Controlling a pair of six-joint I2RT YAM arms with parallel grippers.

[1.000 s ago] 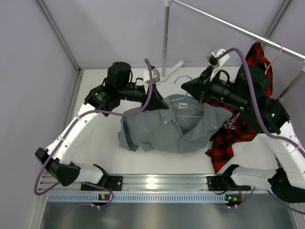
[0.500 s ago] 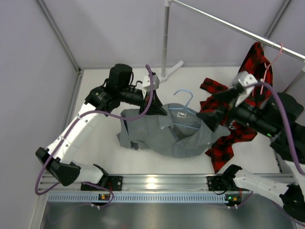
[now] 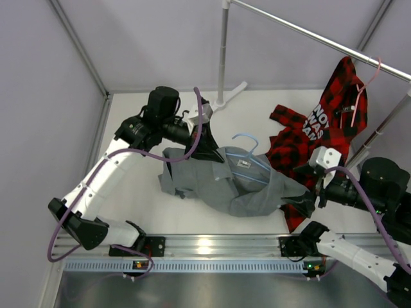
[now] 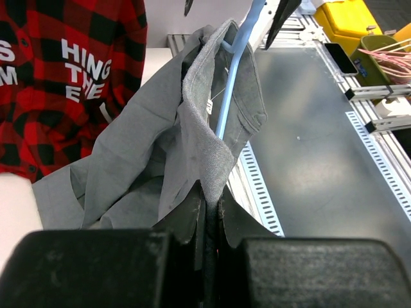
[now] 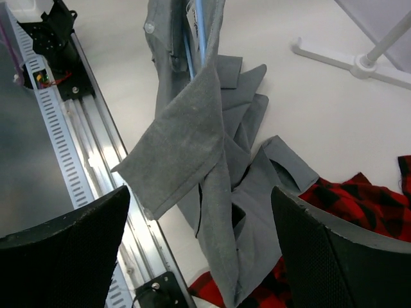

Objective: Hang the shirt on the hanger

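The grey-green shirt (image 3: 234, 186) hangs bunched between the two arms, with the light-blue hanger (image 3: 247, 153) inside its collar and the hook sticking out above. My left gripper (image 3: 207, 146) is shut on a fold of the shirt (image 4: 160, 147) near the collar and holds it up; the hanger (image 4: 234, 77) runs through the collar just ahead of the left gripper (image 4: 210, 205). My right gripper (image 3: 303, 200) is open by the shirt's right end. In the right wrist view the shirt (image 5: 192, 141) dangles between the wide fingers (image 5: 64, 250) without touching them.
A red-and-black plaid shirt (image 3: 314, 131) hangs from a pink hanger (image 3: 361, 90) on the rack rail and spills onto the table at the right. The rack pole (image 3: 223, 51) and its base (image 3: 231, 95) stand at the back. A metal rail (image 3: 212, 244) runs along the near edge.
My right gripper let go of the hanger, opened, and pulled back to the right and toward the near edge. The shirt's right side sagged. The left gripper kept its hold.
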